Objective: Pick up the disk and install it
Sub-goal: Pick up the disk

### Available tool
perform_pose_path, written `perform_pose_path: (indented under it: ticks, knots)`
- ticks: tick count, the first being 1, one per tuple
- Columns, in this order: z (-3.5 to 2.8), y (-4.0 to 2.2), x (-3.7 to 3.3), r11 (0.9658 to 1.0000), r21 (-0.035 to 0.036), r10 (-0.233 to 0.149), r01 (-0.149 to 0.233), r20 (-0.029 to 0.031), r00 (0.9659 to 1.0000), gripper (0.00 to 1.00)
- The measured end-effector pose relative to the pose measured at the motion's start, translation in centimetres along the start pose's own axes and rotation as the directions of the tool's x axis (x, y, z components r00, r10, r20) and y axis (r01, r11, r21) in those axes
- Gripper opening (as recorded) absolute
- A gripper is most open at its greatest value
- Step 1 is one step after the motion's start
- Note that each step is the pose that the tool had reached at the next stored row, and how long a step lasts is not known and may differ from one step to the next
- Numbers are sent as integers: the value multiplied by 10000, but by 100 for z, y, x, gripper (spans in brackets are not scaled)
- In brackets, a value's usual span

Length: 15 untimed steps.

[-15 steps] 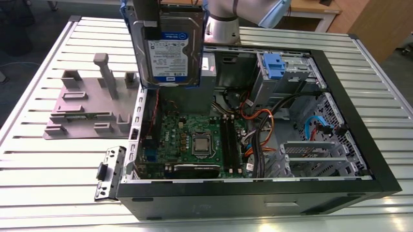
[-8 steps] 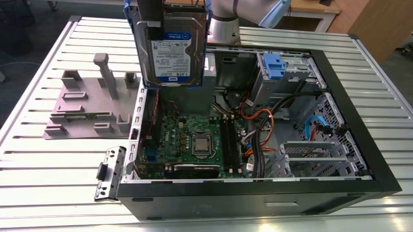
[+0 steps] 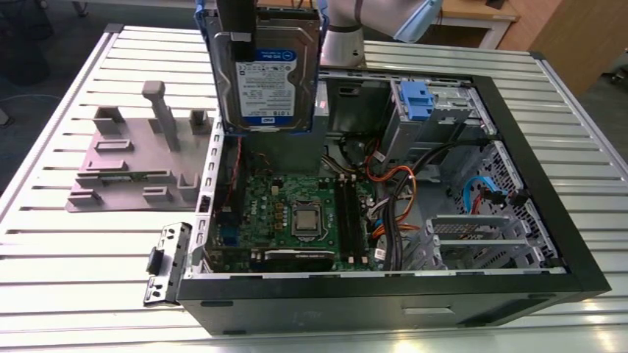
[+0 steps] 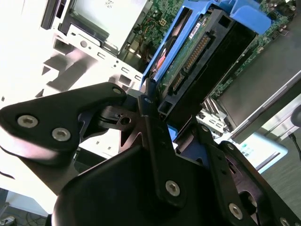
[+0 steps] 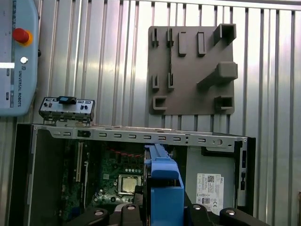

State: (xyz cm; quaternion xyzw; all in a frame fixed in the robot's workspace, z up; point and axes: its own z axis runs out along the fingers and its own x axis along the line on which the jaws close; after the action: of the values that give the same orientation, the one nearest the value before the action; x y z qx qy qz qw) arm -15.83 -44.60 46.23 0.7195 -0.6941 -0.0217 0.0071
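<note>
Currently we see fingers clamped on disk, apparently at blue bracket; disk upright above open computer case.

lettering: pendant | label: disk | sticker: grey box

Over at the exterior view: set high off the arm, angled down across the slatted bench, near enough to take in the whole open computer case toward the bench's near edge and the grey stand on the exterior view's left. Up in the first wrist view: facing almost straight down from well above, catching the same case, stand and bench slats. In the second wrist view: jammed close behind the gripper, sighting along the disk into the case. Common to all three — disk and motherboard.
</note>
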Motion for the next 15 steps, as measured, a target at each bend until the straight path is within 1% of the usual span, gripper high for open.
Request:
perform_pose_path:
  ticks: [15]
  knots:
    - [-3,-96,3,10000,0,0,0,0,10000,36]
